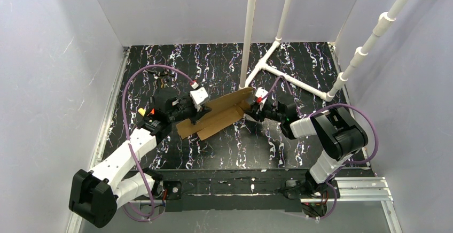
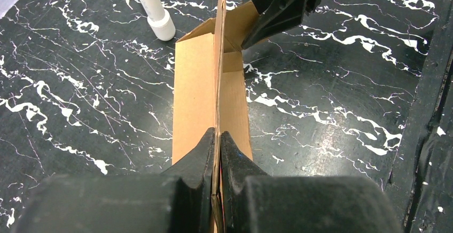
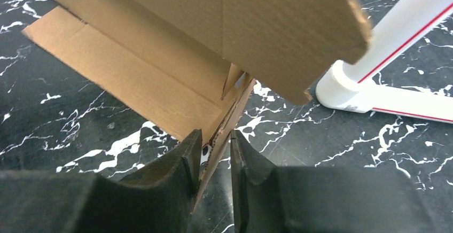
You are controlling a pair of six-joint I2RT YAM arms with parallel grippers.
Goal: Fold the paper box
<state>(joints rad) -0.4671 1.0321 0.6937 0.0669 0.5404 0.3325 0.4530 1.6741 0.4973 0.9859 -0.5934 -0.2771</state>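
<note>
While the left hand (image 2: pixel 218 137) pinches an upright panel of the paper box (image 2: pixel 195 83), the right hand (image 3: pixel 215 138) stands slightly spread around its right end, seemingly loose.

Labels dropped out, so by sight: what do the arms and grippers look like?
The left arm and right arm: white shells, black joints, a purple cable to each wrist. The left arm carries yellow and red marks. The left gripper and right gripper have black wedge fingers.

black white-veined marbled tabletop (image 1: pixel 213 62) is lying flat | pale-grey wall panels (image 1: pixel 53 56) are enclosing it | white plastic pipes (image 1: pixel 249 30) are standing behind
</note>
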